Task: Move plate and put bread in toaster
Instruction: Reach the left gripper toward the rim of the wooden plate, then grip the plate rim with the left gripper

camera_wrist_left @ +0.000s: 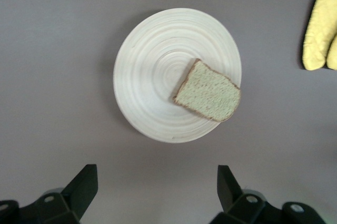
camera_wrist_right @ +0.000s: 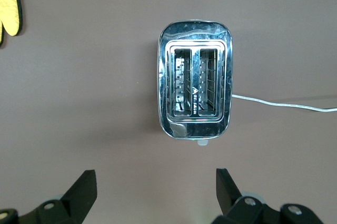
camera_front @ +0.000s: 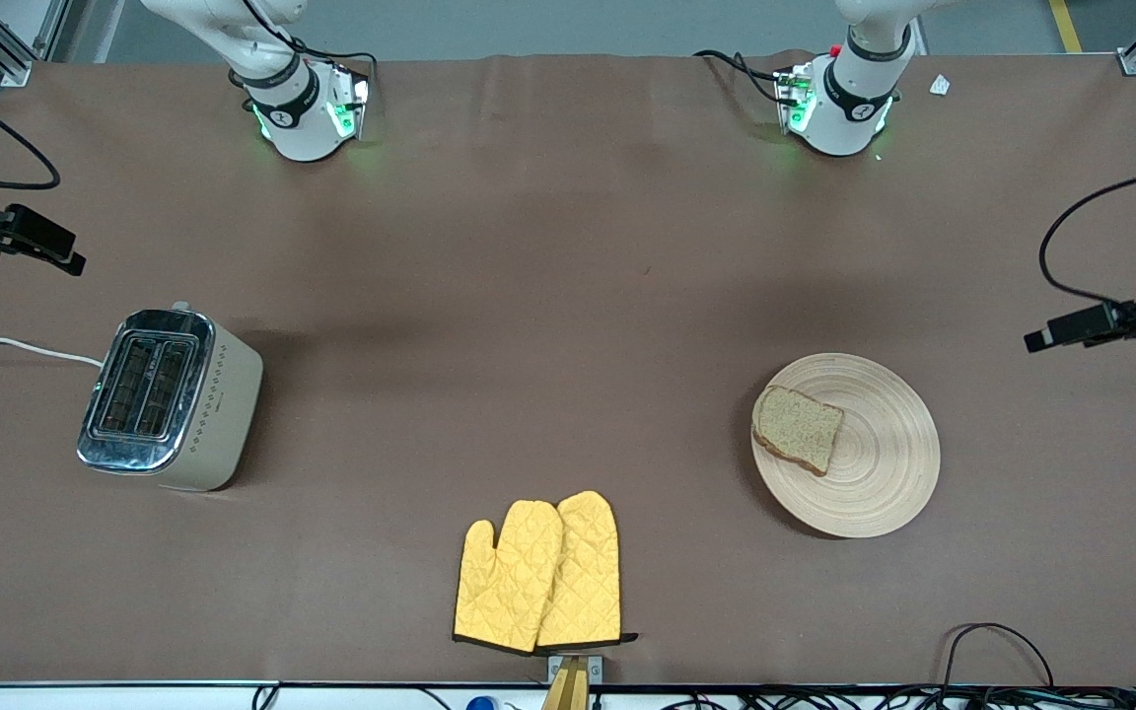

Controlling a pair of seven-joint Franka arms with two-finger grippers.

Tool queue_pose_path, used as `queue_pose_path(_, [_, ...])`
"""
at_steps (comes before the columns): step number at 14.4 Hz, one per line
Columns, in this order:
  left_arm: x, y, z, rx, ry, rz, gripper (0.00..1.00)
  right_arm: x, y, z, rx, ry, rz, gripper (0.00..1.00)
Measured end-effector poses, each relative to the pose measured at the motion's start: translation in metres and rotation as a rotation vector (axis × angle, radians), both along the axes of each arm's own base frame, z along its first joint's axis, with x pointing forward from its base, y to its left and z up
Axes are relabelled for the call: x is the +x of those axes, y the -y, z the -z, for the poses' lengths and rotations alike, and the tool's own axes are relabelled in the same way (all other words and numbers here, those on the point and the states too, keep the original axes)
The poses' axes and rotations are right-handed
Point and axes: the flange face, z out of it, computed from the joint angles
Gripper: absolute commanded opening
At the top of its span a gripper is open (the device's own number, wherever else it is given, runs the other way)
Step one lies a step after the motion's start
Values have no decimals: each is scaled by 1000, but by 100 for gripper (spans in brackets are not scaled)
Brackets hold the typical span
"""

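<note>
Toaster [camera_front: 171, 397] stands at the right arm's end of the table, both slots empty, white cord [camera_front: 16, 347] trailing off the edge. Right gripper [camera_wrist_right: 156, 190] hangs high over it, fingers spread, holding nothing. Yellow oven mitts [camera_front: 538, 574] lie near the front edge. Wooden plate [camera_front: 874, 473] sits toward the left arm's end, bread slice [camera_front: 798, 429] flat on its rim. Left gripper [camera_wrist_left: 158, 187] hangs above the plate, fingers spread, empty.

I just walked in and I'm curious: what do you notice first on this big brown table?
The bright yellow oven mitts jump out first, lying at the table edge nearest the front camera. Toward the left arm's end sits a round wooden plate with a slice of brown bread on it. At the right arm's end stands a shiny toaster, both slots empty.
</note>
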Motion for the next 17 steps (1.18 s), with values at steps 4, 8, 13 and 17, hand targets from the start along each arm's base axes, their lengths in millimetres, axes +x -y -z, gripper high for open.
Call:
queue_pose_path(4, [19, -36, 74, -153, 27, 5, 100, 0, 0, 1, 0, -2, 0, 100])
queue_pose_path(8, [24, -73, 156, -340, 26, -67, 100, 0, 0, 1, 0, -2, 1, 100])
queue_pose_path(13, [20, -89, 247, -495, 45, -81, 97, 0, 0, 1, 1, -1, 0, 100])
queue_pose_path(17, [16, -93, 284, -515, 87, -35, 89, 0, -1, 0, 1, 3, -2, 100])
